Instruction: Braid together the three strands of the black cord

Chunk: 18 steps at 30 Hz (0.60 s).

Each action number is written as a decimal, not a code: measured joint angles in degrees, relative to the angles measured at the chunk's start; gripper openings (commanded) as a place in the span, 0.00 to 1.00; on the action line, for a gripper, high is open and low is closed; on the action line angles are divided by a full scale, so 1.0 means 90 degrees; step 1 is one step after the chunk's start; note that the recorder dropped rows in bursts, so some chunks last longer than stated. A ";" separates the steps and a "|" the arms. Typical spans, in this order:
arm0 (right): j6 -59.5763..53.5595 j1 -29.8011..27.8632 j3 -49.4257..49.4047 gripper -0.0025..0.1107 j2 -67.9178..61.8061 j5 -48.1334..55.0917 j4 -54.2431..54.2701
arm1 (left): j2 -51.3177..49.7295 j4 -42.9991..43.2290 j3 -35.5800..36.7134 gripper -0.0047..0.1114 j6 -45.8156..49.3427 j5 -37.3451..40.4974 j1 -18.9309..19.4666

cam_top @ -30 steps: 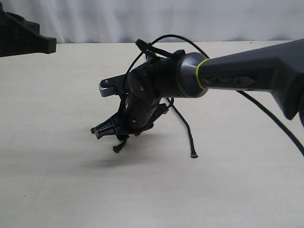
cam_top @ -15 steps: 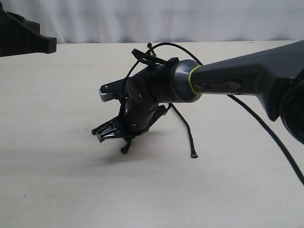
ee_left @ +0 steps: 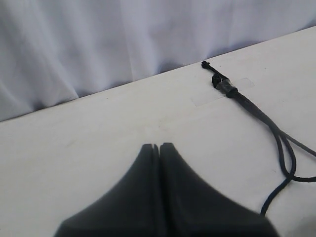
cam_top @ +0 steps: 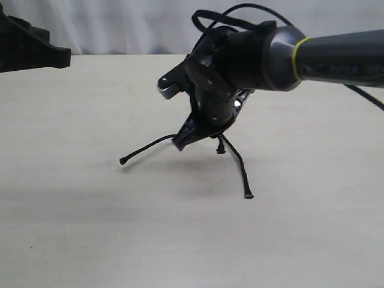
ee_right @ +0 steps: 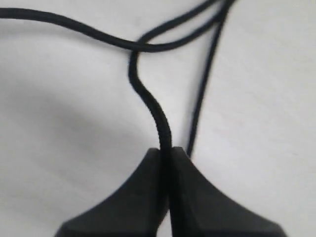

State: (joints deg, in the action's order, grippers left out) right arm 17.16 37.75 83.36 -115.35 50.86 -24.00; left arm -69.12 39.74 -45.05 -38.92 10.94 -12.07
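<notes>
- Cord point(ee_left: 253, 107): lies on the table point(ee_left: 98, 128), apart from my left claw point(ee_left: 158, 147). Its joined end sits in a small clamp point(ee_left: 223, 85) near the table's far edge, under what looks like a patch of clear tape point(ee_left: 207, 97).
- Left claw: clenched on nothing, jaws pressed together over bare table.
- Right claw point(ee_right: 165, 150): clenched on one strand point(ee_right: 150, 103), which runs straight out from between the jaws.
- Exterior view: right claw point(cam_top: 182, 141) points down, well above the table at mid-scene. One strand point(cam_top: 144, 150) trails left from it, tip on the table. A second point(cam_top: 237, 167) runs toward the camera. Only a short bit of a third point(cam_top: 220, 147) shows below the claw.
- Right wrist view: another strand crosses the held one just beyond the claw, and a third runs alongside. Which lies on top, I cannot tell.
- Progress (judgement): no plaited length visible anywhere, and the strands splay apart. At most one crossing is laid.
- Left to do: nearly the whole braid, taking outer strands over the middle in turn, down to the tips.
</notes>
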 measured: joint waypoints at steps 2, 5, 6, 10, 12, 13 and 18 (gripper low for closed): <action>0.0000 -0.0230 0.0000 0.06 -0.0020 0.0055 -0.0142 | 0.0000 0.0000 0.0000 0.04 0.0000 0.0000 0.0000; -0.0202 -0.0452 0.0000 0.06 -0.0156 0.0020 -0.0240 | 0.0000 0.0000 0.0000 0.04 0.0000 0.0000 0.0000; -0.0281 -0.0516 0.0000 0.06 -0.0231 -0.0021 -0.0279 | 0.0000 0.0000 0.0000 0.04 0.0000 0.0004 0.0000; -0.0418 -0.0686 0.0000 0.06 -0.0507 -0.0250 -0.0561 | 0.0000 0.0000 0.0000 0.04 0.0000 0.0004 0.0000; -0.0450 -0.0757 0.0000 0.06 -0.0673 -0.0339 -0.0746 | 0.0000 0.0000 0.0000 0.04 0.0000 0.0004 0.0000; -0.0464 -0.0782 0.0000 0.06 -0.0756 -0.0355 -0.0811 | 0.0000 0.0000 0.0000 0.04 0.0000 0.0004 0.0000; -0.0475 -0.0843 0.0000 0.06 -0.1121 -0.0381 -0.0940 | 0.0000 0.0000 0.0000 0.04 0.0000 0.0027 0.0000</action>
State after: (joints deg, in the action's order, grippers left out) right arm 12.89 30.17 83.36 -125.44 47.43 -32.45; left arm -69.12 39.74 -45.05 -38.92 11.18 -12.07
